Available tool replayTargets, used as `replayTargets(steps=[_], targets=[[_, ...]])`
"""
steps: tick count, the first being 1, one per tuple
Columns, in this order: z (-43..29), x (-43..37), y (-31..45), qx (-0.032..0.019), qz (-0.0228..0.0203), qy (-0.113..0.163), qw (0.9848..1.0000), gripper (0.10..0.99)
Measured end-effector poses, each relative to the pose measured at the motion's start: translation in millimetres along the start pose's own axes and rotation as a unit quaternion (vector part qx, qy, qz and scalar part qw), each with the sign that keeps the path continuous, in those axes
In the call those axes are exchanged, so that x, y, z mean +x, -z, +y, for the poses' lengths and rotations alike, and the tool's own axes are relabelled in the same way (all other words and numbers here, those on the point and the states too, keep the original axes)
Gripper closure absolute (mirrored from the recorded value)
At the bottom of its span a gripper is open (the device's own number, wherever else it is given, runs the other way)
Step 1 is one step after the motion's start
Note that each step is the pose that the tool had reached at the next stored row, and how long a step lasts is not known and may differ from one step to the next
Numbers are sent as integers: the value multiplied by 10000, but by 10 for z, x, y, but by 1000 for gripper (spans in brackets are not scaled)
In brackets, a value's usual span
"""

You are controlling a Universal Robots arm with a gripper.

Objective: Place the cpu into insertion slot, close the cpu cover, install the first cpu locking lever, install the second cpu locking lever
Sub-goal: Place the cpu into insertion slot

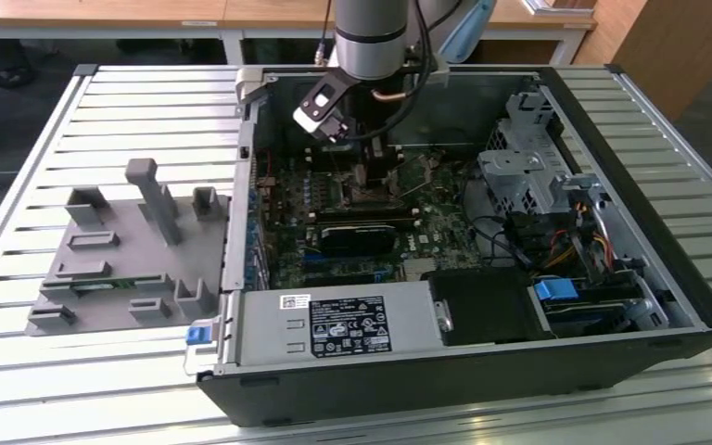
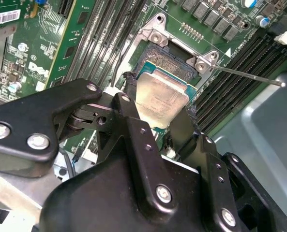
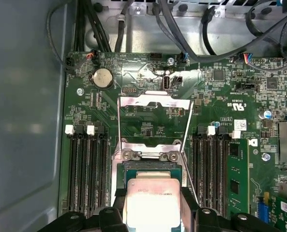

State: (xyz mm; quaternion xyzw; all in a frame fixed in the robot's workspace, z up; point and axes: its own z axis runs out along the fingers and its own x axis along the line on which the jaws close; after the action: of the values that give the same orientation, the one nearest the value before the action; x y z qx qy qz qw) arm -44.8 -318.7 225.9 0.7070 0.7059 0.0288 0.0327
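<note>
The claw is clenched on the chip, its black fingers pressing on opposite edges and the silvery top facing up. The chip lies directly over the dark socket; I cannot tell whether it is seated. Beyond it the metal cover stands swung open above the green board, inside the open computer case.

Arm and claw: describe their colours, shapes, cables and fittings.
The arm is a silver-grey cylinder with a dark band; black cables run beside it, and a black-and-white box sits at its wrist. The claw is matte black: angular linkage plates and two fingers, joined by silver screws.
</note>
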Motion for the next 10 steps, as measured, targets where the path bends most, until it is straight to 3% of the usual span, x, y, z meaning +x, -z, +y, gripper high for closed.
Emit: replayTargets(steps=[10], targets=[[-14,7,-83,0,0,-9,10000,561]])
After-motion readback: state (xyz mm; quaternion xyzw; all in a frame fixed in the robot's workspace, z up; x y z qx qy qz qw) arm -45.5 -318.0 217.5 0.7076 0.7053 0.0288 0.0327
